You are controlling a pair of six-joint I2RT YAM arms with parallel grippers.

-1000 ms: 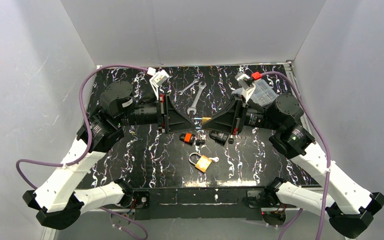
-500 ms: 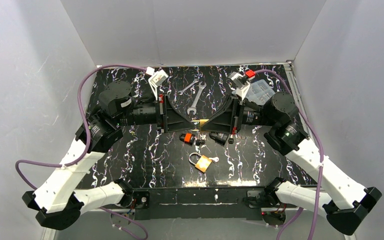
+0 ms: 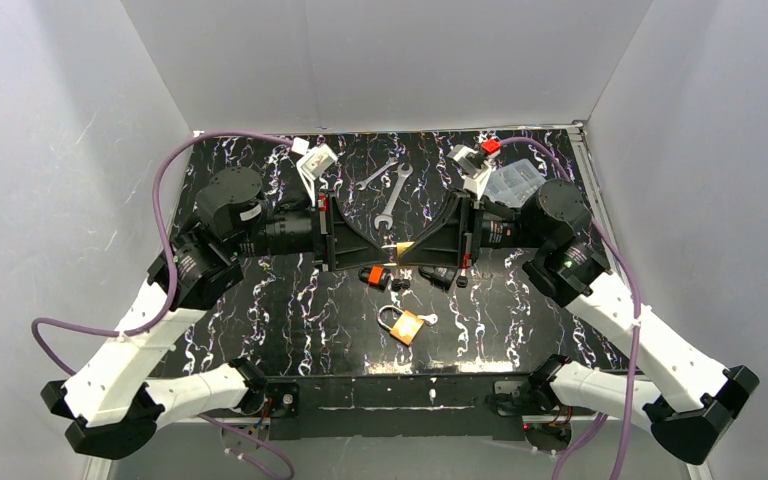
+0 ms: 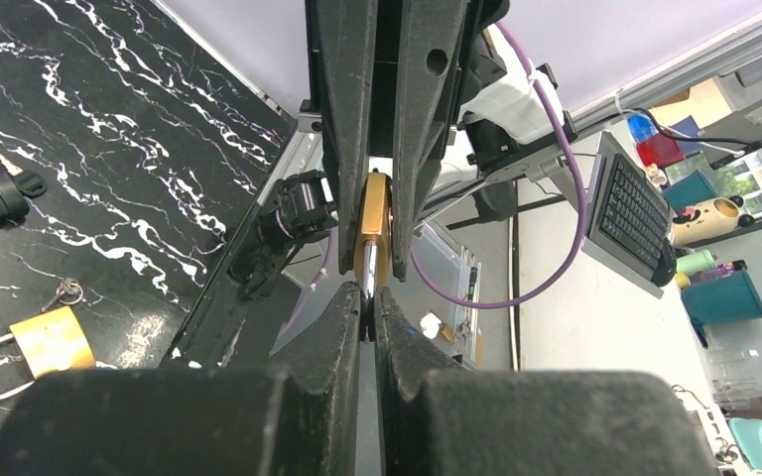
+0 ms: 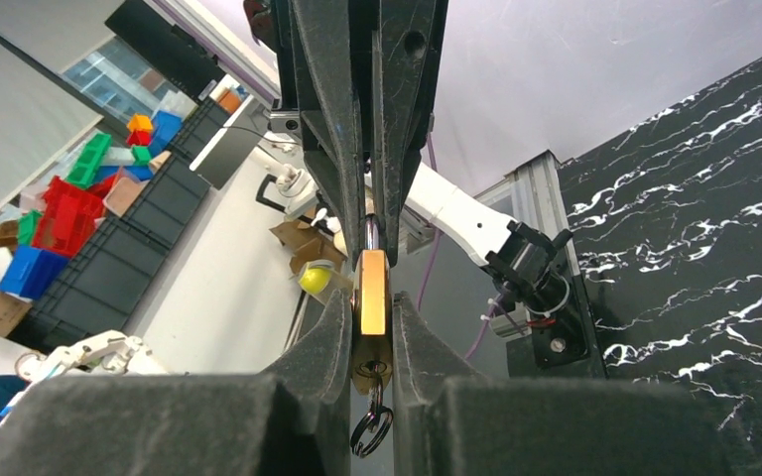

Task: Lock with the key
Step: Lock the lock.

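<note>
Now you are closing the gap: since a second ago your right gripper (image 3: 409, 248), clamped on the padlock (image 5: 371, 293) held aloft between both arms, is meeting your left gripper (image 3: 386, 245), which is pinching the shackle (image 4: 367, 283), so pressing it shut looks next.

table (image 3: 290, 300): black, white veins | held padlock (image 5: 371, 293): gold | cable (image 3: 240, 132): purple
</note>
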